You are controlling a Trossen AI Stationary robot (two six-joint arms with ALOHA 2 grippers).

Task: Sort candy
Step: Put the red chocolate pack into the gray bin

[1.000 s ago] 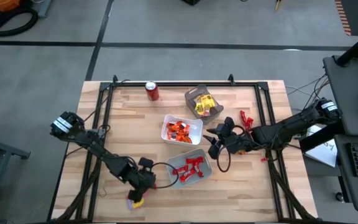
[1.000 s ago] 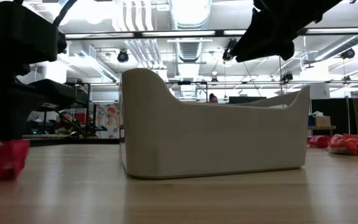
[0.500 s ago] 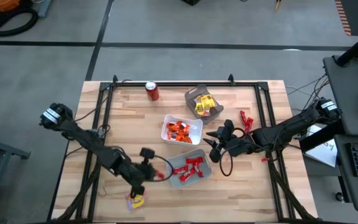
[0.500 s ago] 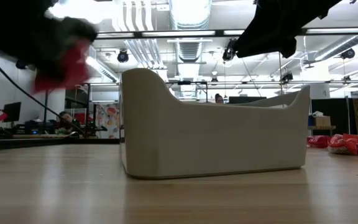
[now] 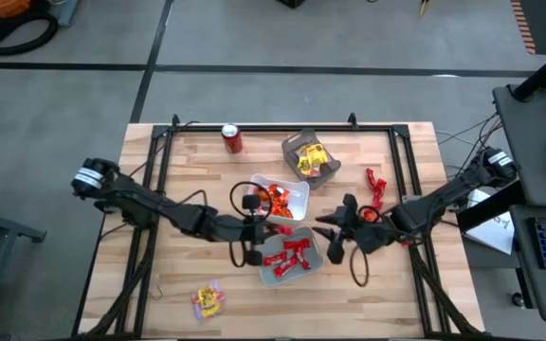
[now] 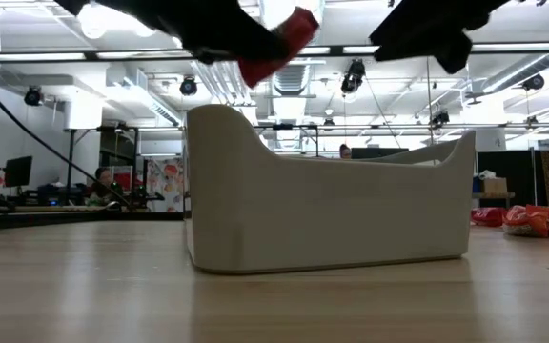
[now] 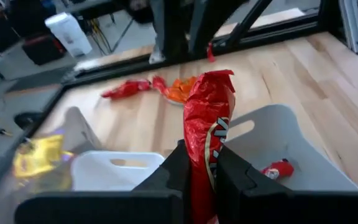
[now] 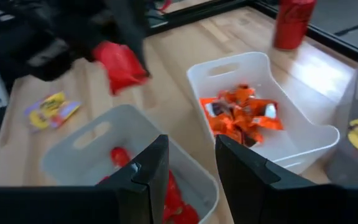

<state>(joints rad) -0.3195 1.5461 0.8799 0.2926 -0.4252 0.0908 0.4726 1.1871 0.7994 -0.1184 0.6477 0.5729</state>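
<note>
Worktop: pale wooden worktop (image 5: 188,180) with a black frame, on a grey floor; the low view looks into a hall with ceiling lights.
Landmark: grey tray (image 5: 290,253) near the worktop's middle, holding red candy (image 5: 287,258).
Left claw (image 5: 252,230): just beside the grey tray's rim, pinching a red candy wrapper (image 7: 205,134) upright between its fingers (image 7: 174,167); the low view shows it above the tray wall.
Right claw (image 5: 333,234): just beside the grey tray on the opposite side, fingers parted narrowly with nothing between them.
White tray (image 5: 278,196): just behind the grey tray, holding orange candy (image 5: 271,198).
Third tray (image 5: 309,157): farther behind, holding yellow candy (image 5: 310,158).
Loose candy: a yellow piece (image 5: 207,300) in front of the grey tray toward the left arm; red pieces (image 5: 375,184) beyond the right claw.
Soda can (image 5: 232,138): upright, well apart from the grey tray at the far edge.
</note>
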